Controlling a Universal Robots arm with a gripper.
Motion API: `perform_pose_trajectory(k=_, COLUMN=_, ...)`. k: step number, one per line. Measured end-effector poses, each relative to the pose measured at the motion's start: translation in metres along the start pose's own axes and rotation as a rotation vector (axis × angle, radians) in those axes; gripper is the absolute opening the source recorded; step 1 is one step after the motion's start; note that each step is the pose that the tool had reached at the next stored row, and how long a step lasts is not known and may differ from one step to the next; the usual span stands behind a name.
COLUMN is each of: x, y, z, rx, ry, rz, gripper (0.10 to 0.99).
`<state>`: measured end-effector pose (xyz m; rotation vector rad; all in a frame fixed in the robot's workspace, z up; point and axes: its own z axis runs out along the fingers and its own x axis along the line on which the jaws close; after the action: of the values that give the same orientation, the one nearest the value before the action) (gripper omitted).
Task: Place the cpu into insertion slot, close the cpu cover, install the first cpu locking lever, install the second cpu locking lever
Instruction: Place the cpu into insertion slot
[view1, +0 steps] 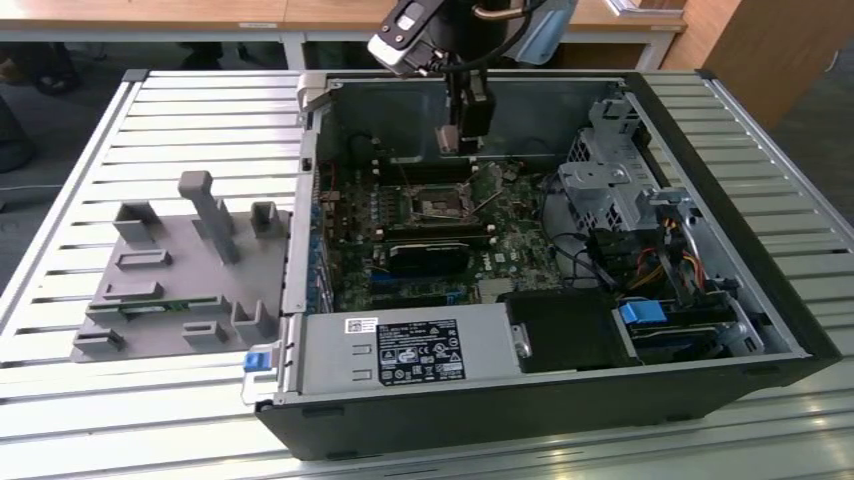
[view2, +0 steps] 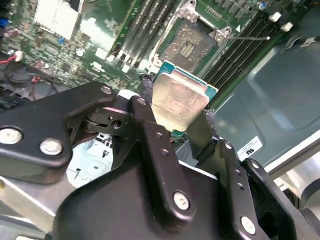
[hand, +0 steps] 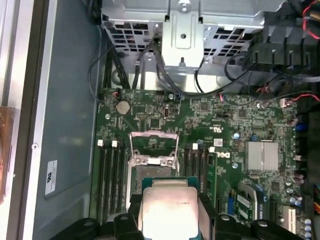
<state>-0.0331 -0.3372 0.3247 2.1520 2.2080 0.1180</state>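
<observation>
Cpu (view2: 180, 102) is gripped by two opposite edges between the black fingers (view2: 145, 125) of the hand (view2: 175, 117), pale silver-beige top facing the camera and green underside showing along its rim. It is off the board, held in the air and not seated. In the first wrist view the same chip (hand: 169, 207) hangs clamped in the hand (hand: 169, 212), close beside the socket.

The insertion slot (view2: 190, 45) lies open on the green motherboard (view2: 95, 40), its dark square bed bare inside the silvery rim. The cpu cover (hand: 152, 160) is swung up off the socket, and the board shows through its window. Rows of black memory slots (hand: 111, 175) run along both sides of the socket, and a small silvery finned heatsink (hand: 261, 155) sits further along the board.

In the exterior view the hand (view1: 461, 140) reaches down into an open computer case (view1: 534, 400) lying on its side, hanging over the board just past the insertion slot (view1: 441, 207), towards the case's far wall. A labelled grey power supply (view1: 414, 350) fills the near edge, with a metal drive cage (view1: 607, 190) and coloured cables on the exterior view's right. The case rests on a slatted metal bench (view1: 80, 150), beside a grey moulded fixture (view1: 174, 270) on the exterior view's left.
</observation>
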Motion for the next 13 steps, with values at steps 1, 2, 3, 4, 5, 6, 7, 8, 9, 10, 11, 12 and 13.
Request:
perform_pose_trajectory(k=1, x=0.0016, y=-0.0002, z=0.0019, rx=0.0, ry=-0.0001, rz=0.0, gripper=0.529)
perform_pose_trajectory(k=2, x=0.0031, y=-0.0004, z=0.0038, rx=0.0, ry=-0.0002, rz=0.0, gripper=0.529)
perform_pose_trajectory(k=3, x=0.004, y=-0.0008, z=0.0056, rx=0.0, ry=-0.0002, rz=0.0, gripper=0.529)
perform_pose_trajectory(k=4, x=0.0046, y=-0.0013, z=0.0074, rx=0.0, ry=-0.0002, rz=0.0, gripper=0.529)
perform_pose_trajectory(k=5, x=0.005, y=-0.0019, z=0.0091, rx=0.0, ry=-0.0004, rz=0.0, gripper=0.529)
perform_pose_trajectory(k=6, x=0.0054, y=-0.0027, z=0.0109, rx=0.0, ry=-0.001, rz=0.0, gripper=0.529)
perform_pose_trajectory(k=7, x=0.0059, y=-0.0039, z=0.0126, rx=0.0, ry=-0.0016, rz=0.0, gripper=0.529)
perform_pose_trajectory(k=8, x=0.0064, y=-0.0051, z=0.0143, rx=0.0, ry=-0.0022, rz=0.0, gripper=0.529)
perform_pose_trajectory(k=9, x=0.0067, y=-0.0064, z=0.0159, rx=0.0, ry=-0.0029, rz=0.0, gripper=0.529)
perform_pose_trajectory(k=10, x=0.0069, y=-0.0076, z=0.0176, rx=0.0, ry=-0.0035, rz=0.0, gripper=0.529)
perform_pose_trajectory(k=11, x=0.0071, y=-0.0088, z=0.0195, rx=0.0, ry=-0.0043, rz=0.0, gripper=0.529)
perform_pose_trajectory(k=12, x=0.0075, y=-0.0098, z=0.0212, rx=0.0, ry=-0.0051, rz=0.0, gripper=0.529)
perform_pose_trajectory(k=13, x=0.0079, y=-0.0108, z=0.0229, rx=0.0, ry=-0.0057, rz=-0.001, gripper=0.529)
